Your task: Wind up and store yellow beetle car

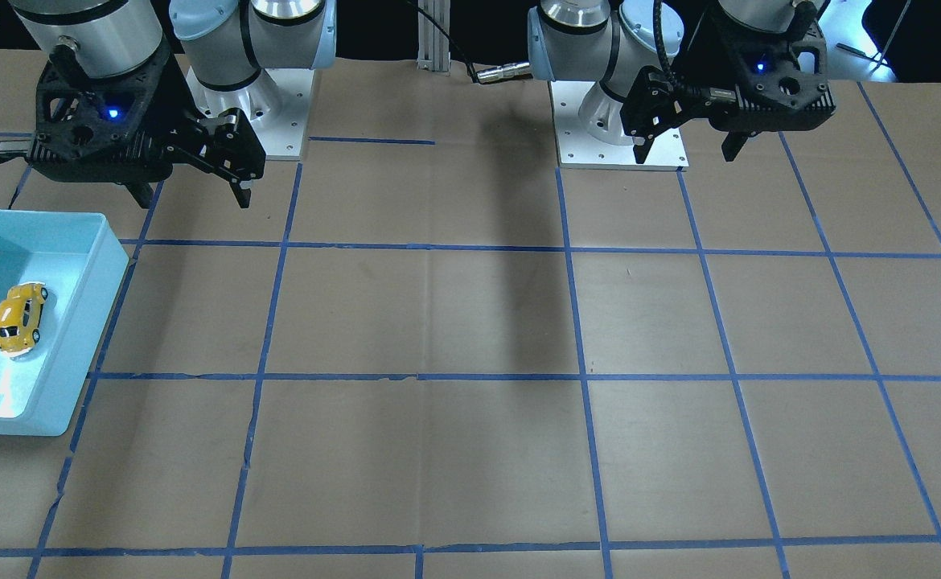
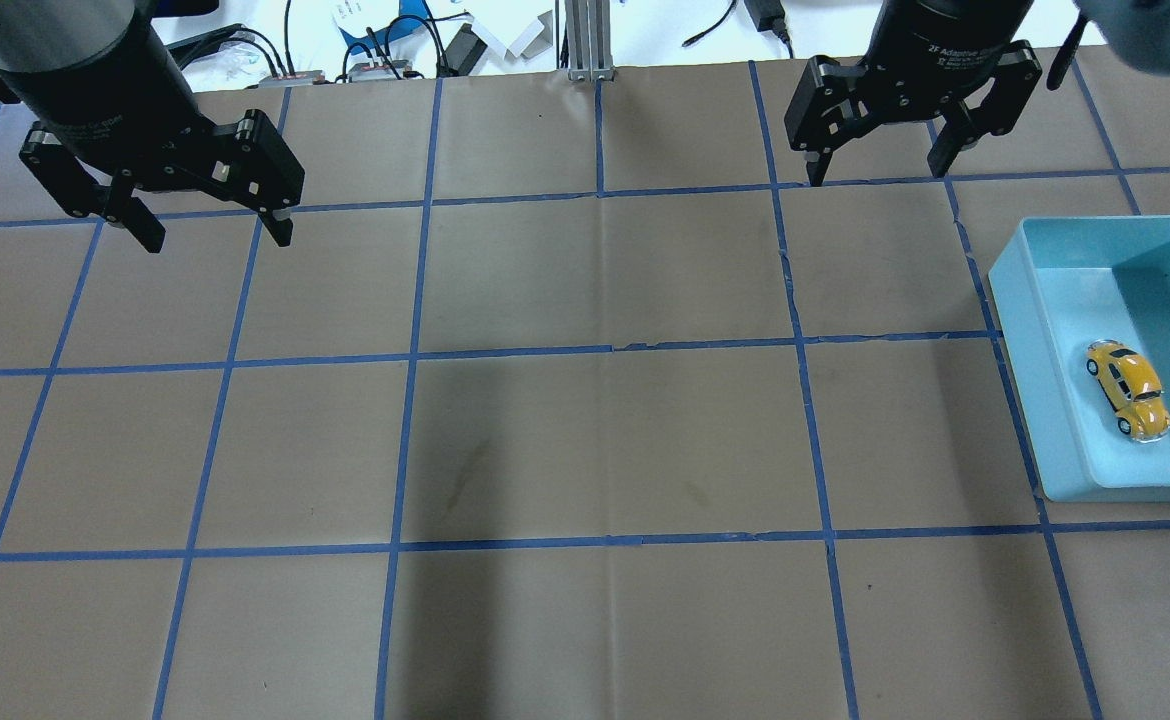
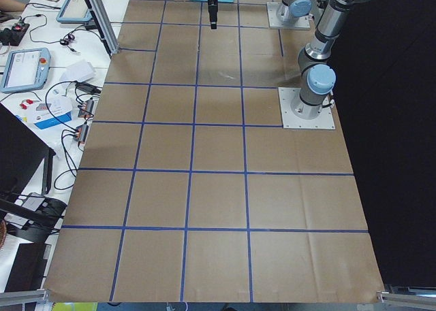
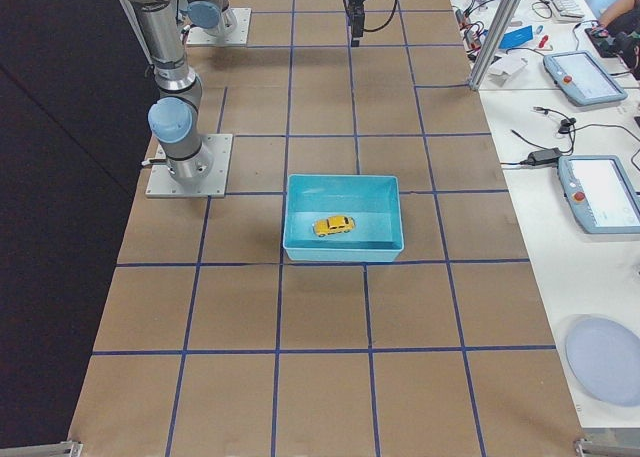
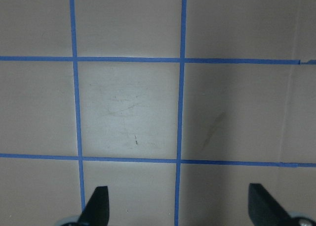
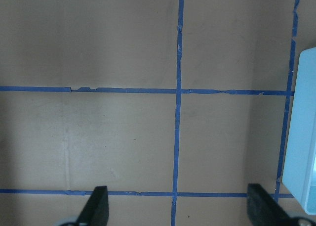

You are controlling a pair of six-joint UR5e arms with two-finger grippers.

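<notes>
The yellow beetle car (image 2: pixel 1129 389) lies inside a light blue bin (image 2: pixel 1020 330) at the table's right side; it also shows in the front-facing view (image 1: pixel 20 318) and the right side view (image 4: pixel 333 225). My right gripper (image 2: pixel 877 172) is open and empty, raised above the table behind the bin, well apart from the car. My left gripper (image 2: pixel 210 228) is open and empty, raised over the far left of the table. In the front-facing view the right gripper (image 1: pixel 194 199) is on the left and the left gripper (image 1: pixel 686 154) on the right. Both wrist views show bare paper between the fingertips.
The table is covered in brown paper with a grid of blue tape lines (image 2: pixel 605 350). The bin's edge (image 6: pixel 303 137) shows at the right of the right wrist view. The arm bases (image 1: pixel 623 129) stand at the robot's side. Cables and tablets lie beyond the far edge (image 4: pixel 590 77).
</notes>
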